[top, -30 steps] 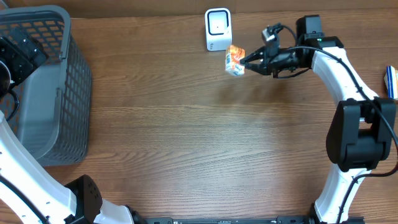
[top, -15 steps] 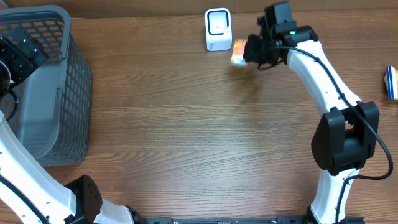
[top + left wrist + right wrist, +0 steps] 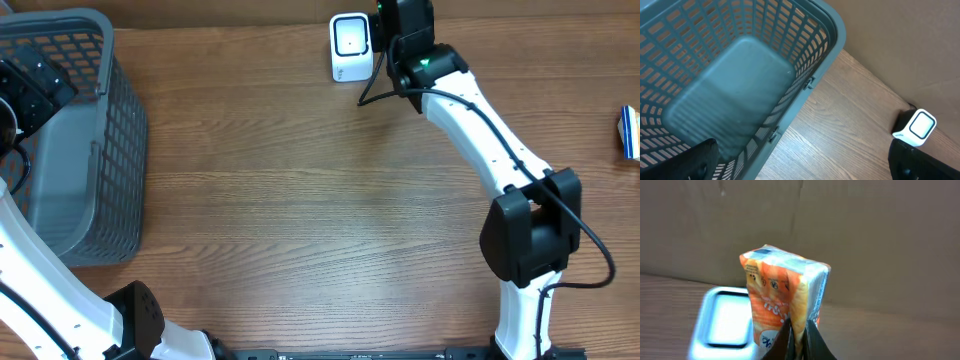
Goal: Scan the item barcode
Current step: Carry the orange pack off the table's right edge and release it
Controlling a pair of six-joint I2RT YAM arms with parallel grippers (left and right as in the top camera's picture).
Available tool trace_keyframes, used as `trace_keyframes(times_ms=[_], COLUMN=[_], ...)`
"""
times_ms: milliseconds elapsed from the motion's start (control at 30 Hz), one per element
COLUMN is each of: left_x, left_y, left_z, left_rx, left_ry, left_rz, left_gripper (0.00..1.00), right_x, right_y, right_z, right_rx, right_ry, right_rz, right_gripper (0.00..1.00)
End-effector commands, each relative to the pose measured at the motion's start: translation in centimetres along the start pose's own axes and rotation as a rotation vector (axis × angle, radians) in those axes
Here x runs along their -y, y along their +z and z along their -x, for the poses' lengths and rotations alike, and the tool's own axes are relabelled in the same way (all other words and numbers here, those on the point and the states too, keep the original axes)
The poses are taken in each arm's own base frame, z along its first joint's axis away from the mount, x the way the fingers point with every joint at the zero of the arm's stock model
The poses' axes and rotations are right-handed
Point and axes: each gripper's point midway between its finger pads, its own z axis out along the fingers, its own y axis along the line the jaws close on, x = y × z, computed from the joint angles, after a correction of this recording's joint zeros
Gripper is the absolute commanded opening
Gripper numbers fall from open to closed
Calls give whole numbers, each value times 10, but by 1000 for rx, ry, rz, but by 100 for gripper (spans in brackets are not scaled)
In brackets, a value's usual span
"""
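Orange packet [image 3: 782,295], pinched by our right gripper [image 3: 799,332], hangs just beside the scanner [image 3: 725,317], we judge to present its barcode; left gripper [image 3: 805,167] spread, well apart.

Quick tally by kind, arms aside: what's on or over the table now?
grey basket: 1
white scanner: 1
orange packet, in the right hand: 1
blue item at the table's right edge: 1
Total: 4
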Motion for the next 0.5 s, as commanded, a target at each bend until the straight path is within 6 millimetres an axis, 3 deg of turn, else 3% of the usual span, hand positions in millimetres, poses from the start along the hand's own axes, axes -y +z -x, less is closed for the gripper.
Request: trace_keyframes(times_ms=[0, 100, 267, 467], left_x=[-2, -2, -2, -2], left_y=[1, 1, 1, 1], left_z=[1, 1, 1, 1], left_rx=[2, 2, 2, 2], left_ry=[-17, -17, -17, -17], left_rz=[8, 9, 8, 9], left_gripper=[100, 100, 100, 100], right_x=[-3, -17, -46, -64], right_y=[20, 30, 33, 37], right_z=[-18, -26, -26, -45], right_rx=[-36, -40, 18, -14], right_ry=[-485, -673, -682, -727], right_rz=[-152, -191, -150, -33], right_gripper=[4, 4, 4, 4])
